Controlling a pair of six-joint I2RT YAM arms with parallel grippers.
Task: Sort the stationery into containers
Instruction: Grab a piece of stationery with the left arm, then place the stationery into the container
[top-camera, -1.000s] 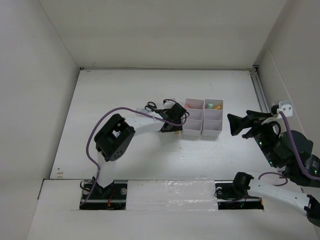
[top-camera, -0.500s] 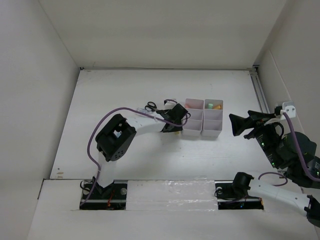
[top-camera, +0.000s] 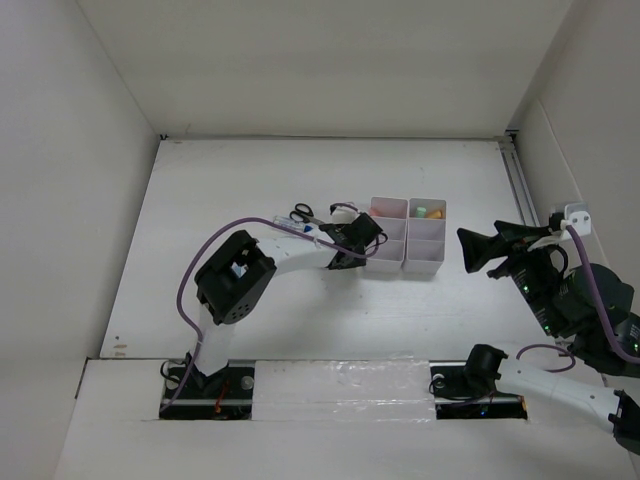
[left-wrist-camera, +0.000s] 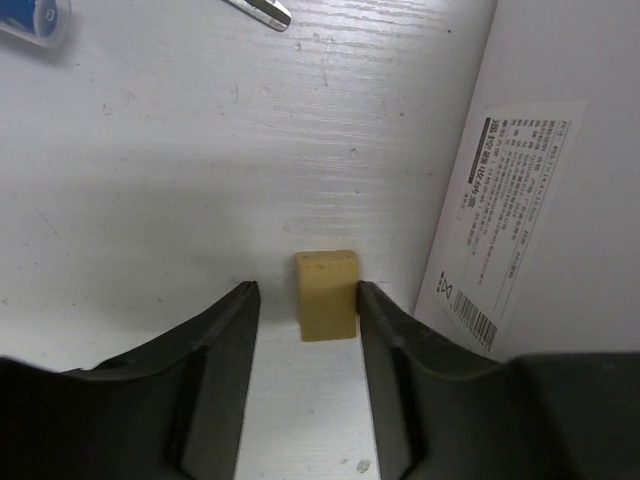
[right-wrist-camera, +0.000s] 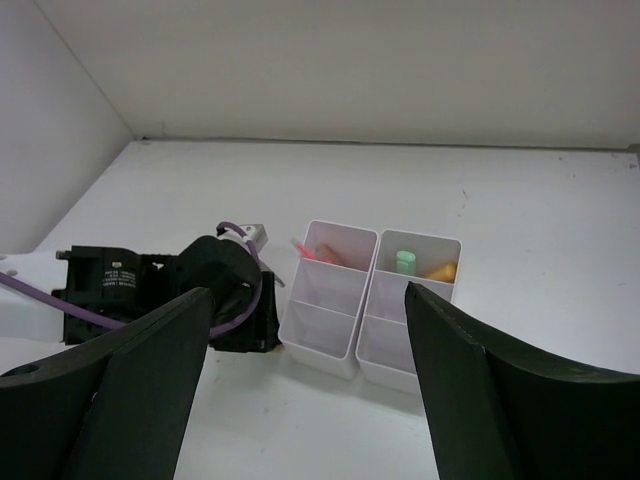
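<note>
We saw two arms built alike: the left arm (top-camera: 233, 280) and the right arm (top-camera: 575, 300) each had chunky black joint housings linked by smooth white tubes. A purple cable (top-camera: 181, 298) looped along each. Small green lights (top-camera: 527, 291) glowed on the right one. The fingers (left-wrist-camera: 215, 360) were matte black, broad and tapering.

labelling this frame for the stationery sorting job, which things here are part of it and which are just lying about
Part of the job:
white organiser
tan block beside it
scissors
blue-capped tube
pink item, green item and orange item, in its far compartments

Just lying about:
white wall plug
tape strip along the near edge
</note>
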